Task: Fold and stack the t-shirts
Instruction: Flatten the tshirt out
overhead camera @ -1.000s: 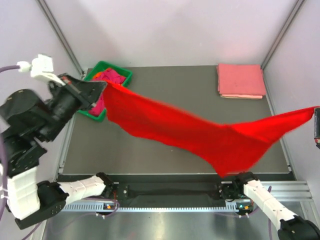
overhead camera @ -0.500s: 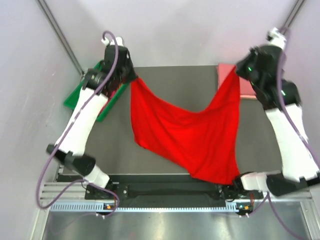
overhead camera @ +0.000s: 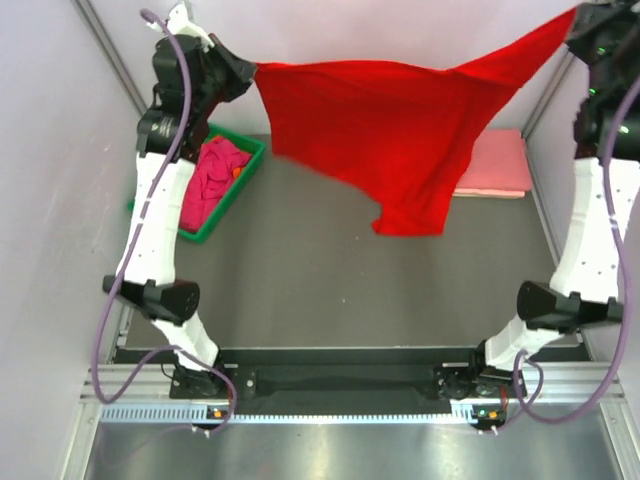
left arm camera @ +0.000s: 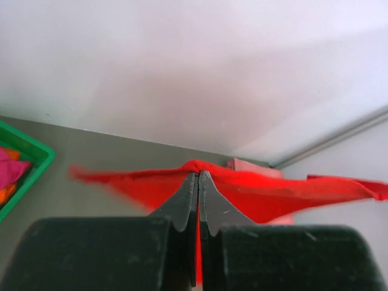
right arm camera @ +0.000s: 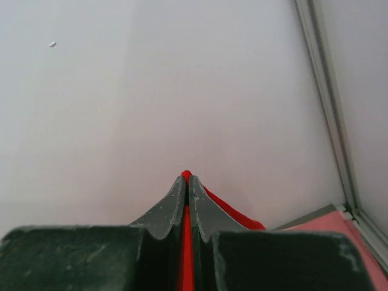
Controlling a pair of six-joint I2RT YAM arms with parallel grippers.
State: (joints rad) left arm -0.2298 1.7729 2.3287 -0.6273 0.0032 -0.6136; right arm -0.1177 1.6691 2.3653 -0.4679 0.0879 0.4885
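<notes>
A bright red t-shirt (overhead camera: 390, 125) hangs stretched in the air above the far half of the table, one end drooping at the middle right. My left gripper (overhead camera: 250, 72) is shut on its left corner, high at the back left; the cloth shows pinched between its tips in the left wrist view (left arm camera: 242, 191). My right gripper (overhead camera: 578, 14) is shut on its right corner at the top right; red cloth (right arm camera: 187, 248) fills the slit between its tips. A folded salmon pink t-shirt (overhead camera: 500, 165) lies at the back right. A magenta t-shirt (overhead camera: 205, 180) lies in the green tray.
The green plastic tray (overhead camera: 240, 185) stands at the back left, with a bit of orange cloth (overhead camera: 233, 171) in it. The dark table top (overhead camera: 330, 290) ends at pale walls behind and at both sides. Metal corner posts (overhead camera: 120, 70) rise at the back.
Both arms have moved back, carrying the red t-shirt along and pulling it taut between them. Before, it sagged low over the middle of the table.
</notes>
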